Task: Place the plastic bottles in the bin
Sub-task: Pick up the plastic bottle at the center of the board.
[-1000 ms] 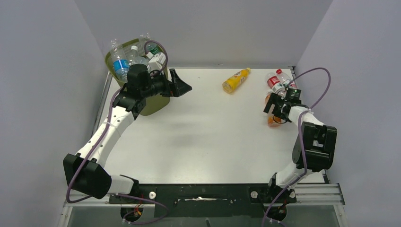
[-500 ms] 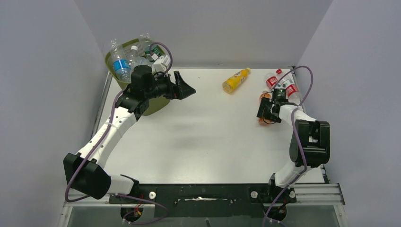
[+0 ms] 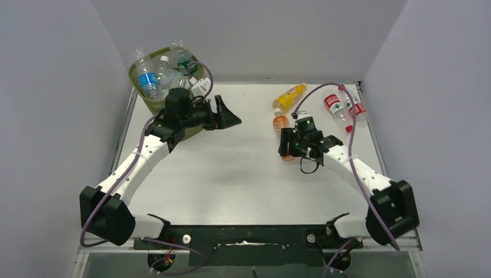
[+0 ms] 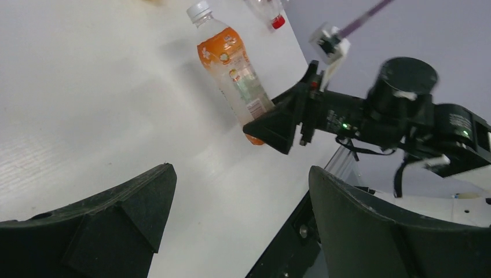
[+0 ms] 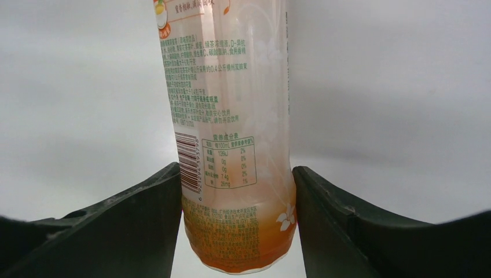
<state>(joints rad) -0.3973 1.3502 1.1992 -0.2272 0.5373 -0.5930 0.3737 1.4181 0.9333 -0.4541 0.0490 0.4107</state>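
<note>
Orange-tinted plastic fills your right wrist view: the orange bottle point(image 5: 231, 116) sits base-first between the fingers of the right gripper point(image 5: 236, 179). Both fingers press against its lower wall, so that gripper is closed on it. From above you see this bottle over the table point(image 3: 231, 174), a little right of centre, its white cap pointing toward the far wall. It clears the surface.

Your left gripper point(image 3: 230, 117) hangs near the bin point(image 3: 136, 87), jaws spread wide with nothing between them, aimed across the table at the held bottle.

The bin stands at the far left corner — olive mesh, with several clear bottles point(image 3: 149, 81) sticking up out of it, blue and green labels showing.

Three more lie on the table toward the far right: a yellow bottle point(image 3: 288, 97) just beyond the held one, and two red-label bottles point(image 3: 333, 104) side by side near the right edge.
</note>
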